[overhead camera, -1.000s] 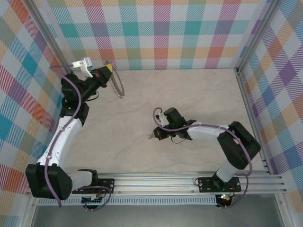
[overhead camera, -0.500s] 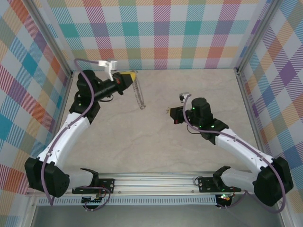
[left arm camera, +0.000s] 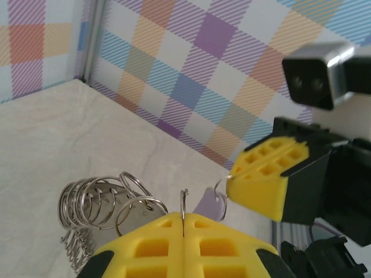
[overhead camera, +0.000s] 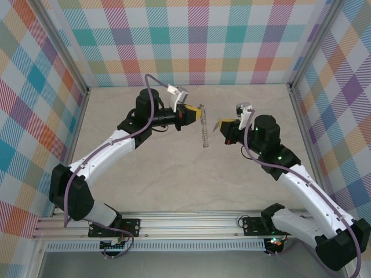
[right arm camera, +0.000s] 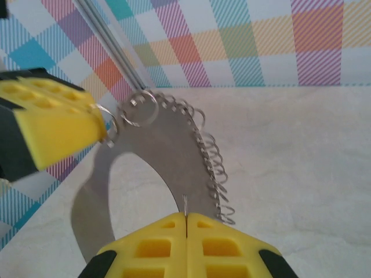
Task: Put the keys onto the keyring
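**Grippers meet tip to tip above the table's middle**

In the overhead view the left gripper (overhead camera: pixel 197 113) sits just left of centre in the upper half. Its yellow fingers are pressed together on one small wire loop of the keyring (overhead camera: pixel 204 133), a flat grey strip edged with loops that hangs below it. The right gripper (overhead camera: pixel 220 124) faces it from just right, fingers also pinched tight. In the left wrist view the lilac key (left arm camera: pixel 207 204) hangs from its tip at lower centre, just beside the held loop.

keyring (overhead camera: pixel 204 132) under left fingers (overhead camera: pixel 191 113) | key (left arm camera: pixel 207 202) at right fingers (overhead camera: pixel 226 124), right of keyring | both above table (overhead camera: pixel 174 174)
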